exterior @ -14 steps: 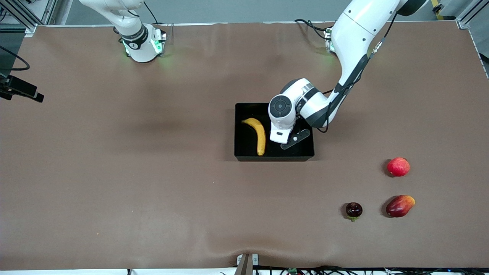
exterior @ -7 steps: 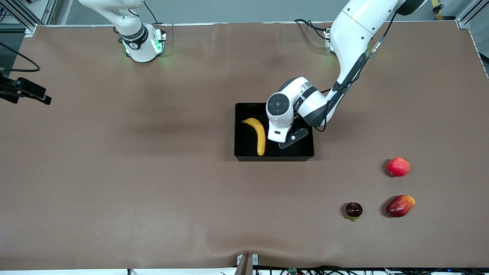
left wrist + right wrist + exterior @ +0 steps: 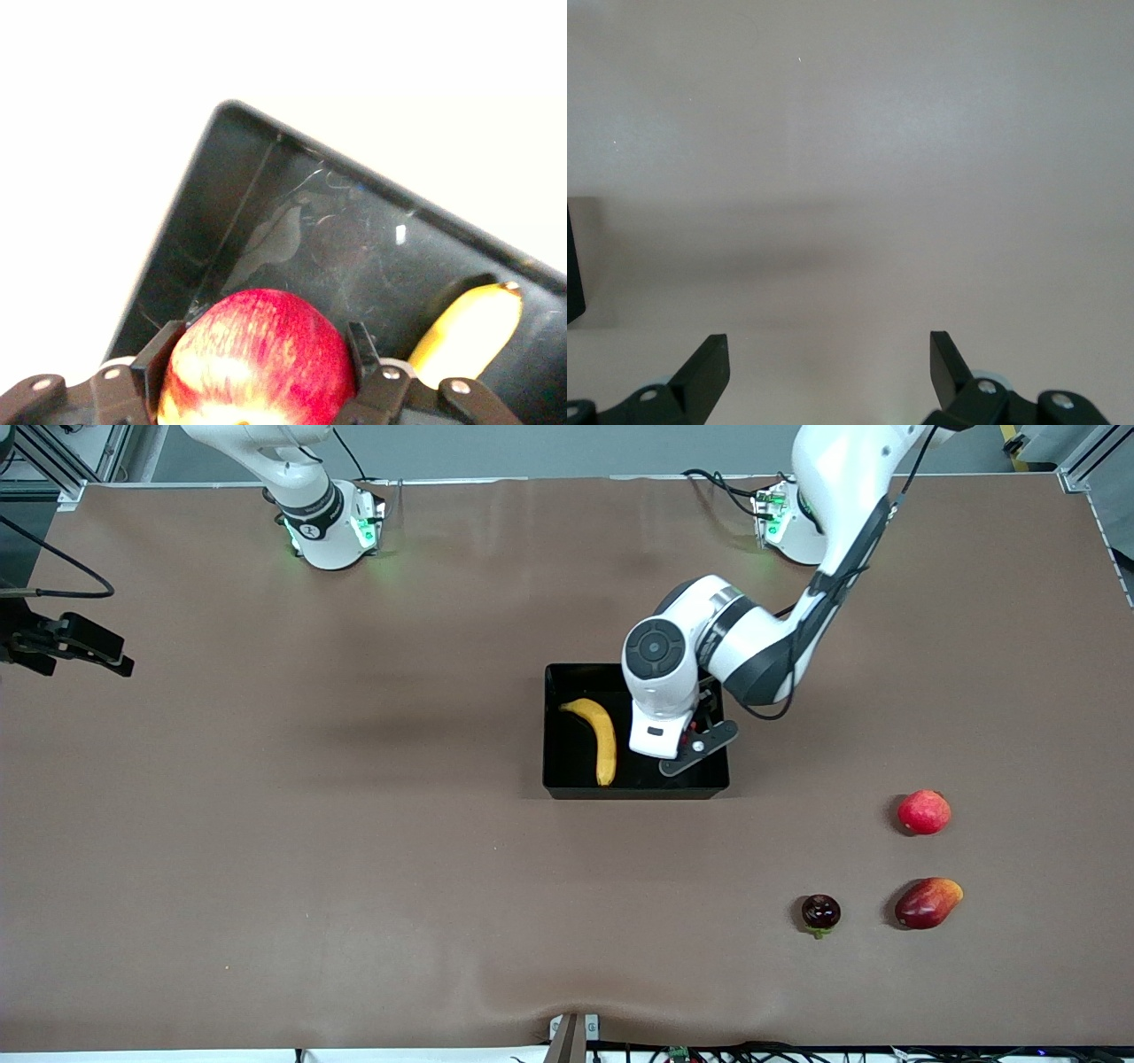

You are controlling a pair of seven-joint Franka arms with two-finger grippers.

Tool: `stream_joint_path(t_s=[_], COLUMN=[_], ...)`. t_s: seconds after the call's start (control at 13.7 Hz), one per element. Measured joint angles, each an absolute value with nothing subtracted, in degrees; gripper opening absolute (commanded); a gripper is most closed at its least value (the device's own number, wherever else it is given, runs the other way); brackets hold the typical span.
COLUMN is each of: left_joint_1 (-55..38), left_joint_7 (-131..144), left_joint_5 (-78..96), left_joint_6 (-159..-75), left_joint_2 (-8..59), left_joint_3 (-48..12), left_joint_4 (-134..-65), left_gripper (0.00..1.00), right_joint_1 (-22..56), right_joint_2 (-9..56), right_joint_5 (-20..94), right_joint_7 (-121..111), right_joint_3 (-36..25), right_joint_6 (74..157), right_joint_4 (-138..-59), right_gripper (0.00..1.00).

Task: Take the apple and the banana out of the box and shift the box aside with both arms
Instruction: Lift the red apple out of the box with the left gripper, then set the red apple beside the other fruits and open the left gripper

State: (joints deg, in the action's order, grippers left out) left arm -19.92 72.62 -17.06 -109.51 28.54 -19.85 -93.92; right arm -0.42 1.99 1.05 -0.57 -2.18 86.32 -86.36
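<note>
The black box point(image 3: 638, 790) stands at mid-table with the yellow banana point(image 3: 603, 740) lying in it. My left gripper point(image 3: 689, 733) hangs over the part of the box toward the left arm's end, mostly hidden under its own wrist. In the left wrist view it point(image 3: 264, 335) is shut on the red, yellow-streaked apple point(image 3: 261, 363), with the box floor point(image 3: 292, 239) and the banana's tip point(image 3: 465, 323) below. My right gripper point(image 3: 828, 341) is open and empty over bare table; its hand point(image 3: 84, 648) shows at the right arm's end of the table.
A pinkish-red round fruit point(image 3: 924, 812), a red-orange mango point(image 3: 928, 903) and a small dark fruit with a green stem point(image 3: 820, 912) lie toward the left arm's end, nearer the front camera than the box. A dark edge point(image 3: 572, 266) shows at the side of the right wrist view.
The left arm's wrist has risen a little over the box and its elbow has swung toward the left arm's end. The right hand has drifted slightly inward from the table's end.
</note>
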Motion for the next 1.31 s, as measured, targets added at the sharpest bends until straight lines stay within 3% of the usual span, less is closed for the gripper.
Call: stream_joint_path(t_s=[0.51, 0.8, 1.09, 1.31], left_joint_1=[-3.3, 6.0, 14.7, 15.3], left_joint_7=[48.5, 34.7, 23.9, 23.3], left_joint_5=[-12.3, -12.2, -12.2, -13.4], left_joint_6=[-106.2, -106.9, -114.9, -121.5], left_joint_2=[24.4, 24.6, 25.5, 27.6], left_joint_3=[-19.7, -19.6, -19.5, -19.5], left_joint_4=[-92.0, -94.9, -99.6, -102.1], left_gripper=[0.00, 0.00, 0.00, 0.00], right_joint_1=[0.1, 0.5, 0.5, 0.4], right_joint_2=[1.5, 1.5, 1.5, 1.5], right_joint_5=[1.1, 1.1, 1.1, 1.1], right_joint_7=[-0.4, -0.1, -0.1, -0.1], right_joint_3=[-0.7, 0.1, 0.1, -0.1], right_joint_6=[84.5, 84.2, 84.3, 84.5], right_joint_4=[-87.0, -87.3, -87.8, -87.8], right_gripper=[1.00, 1.00, 1.00, 1.00])
